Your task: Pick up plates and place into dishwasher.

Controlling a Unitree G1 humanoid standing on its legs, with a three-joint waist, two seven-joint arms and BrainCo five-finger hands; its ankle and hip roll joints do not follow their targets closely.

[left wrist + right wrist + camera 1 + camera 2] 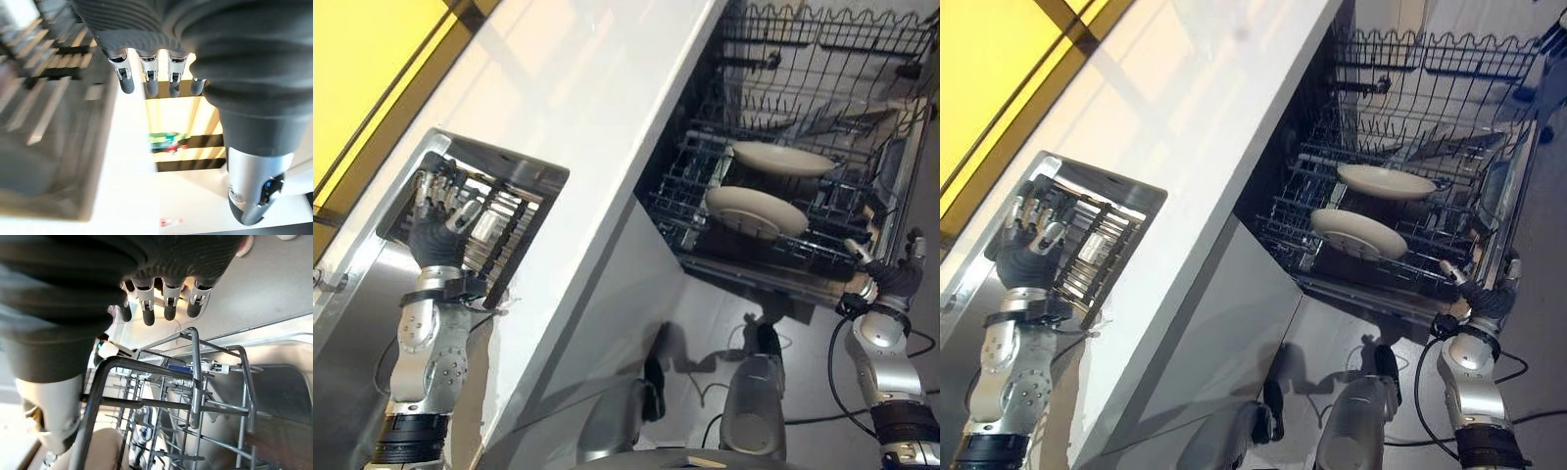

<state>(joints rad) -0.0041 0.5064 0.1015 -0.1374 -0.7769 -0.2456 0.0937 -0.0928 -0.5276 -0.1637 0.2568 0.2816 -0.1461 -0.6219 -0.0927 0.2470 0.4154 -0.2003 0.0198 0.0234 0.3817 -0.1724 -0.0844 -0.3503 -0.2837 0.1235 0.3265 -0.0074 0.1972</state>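
Over sink [524,176], left hand [438,217] open, empty; right hand [891,274] open beside dishwasher rack [705,211]; two plates [756,211] partly hidden.

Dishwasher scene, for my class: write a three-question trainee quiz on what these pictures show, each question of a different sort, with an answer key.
1. True or false: two plates already sit in the dishwasher's lower rack.
2. Multiple choice: the left robot hand is (a) over the sink's drying rack, (b) on a plate, (c) inside the dishwasher.
3. Fill in: the right robot hand hovers by the rack's front corner, holding ____.

Key:
1. True: the upper plate and lower plate lie in the lower rack.
2. (a): the left robot hand is over the drying rack in the sink, fingers relaxed.
3. Nothing: the right robot hand is open.
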